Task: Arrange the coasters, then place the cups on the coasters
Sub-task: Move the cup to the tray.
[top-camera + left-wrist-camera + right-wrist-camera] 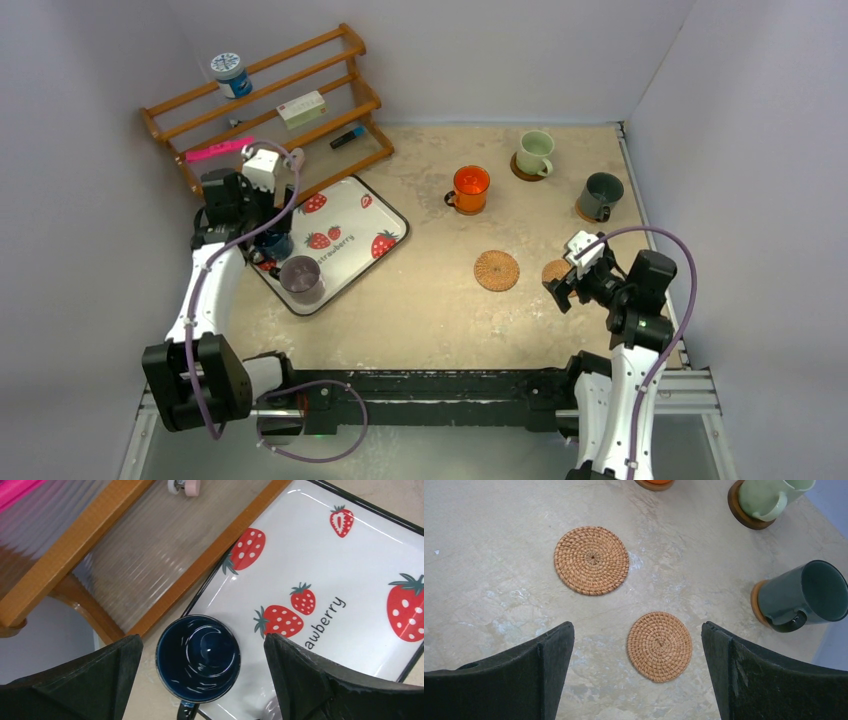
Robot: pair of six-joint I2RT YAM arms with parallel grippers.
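Three cups stand on brown coasters at the back right: pale green (535, 152), orange (470, 188) and dark grey-green (602, 195). Two woven coasters lie bare on the table, one (591, 560) farther off and one (659, 646) just ahead of my open right gripper (638, 626), which hovers above it holding nothing. The dark blue cup (197, 657) stands at the edge of the strawberry tray (350, 570). My left gripper (202, 639) hangs over it, open, with one finger on each side and clear of the rim. The purple-grey cup (301, 279) stands on the tray's near end.
A wooden rack (265, 95) stands at the back left, close behind the tray, holding a blue-and-white jar (231, 74), a white box (301, 108) and a pink item (218, 151). White walls close in the table on three sides.
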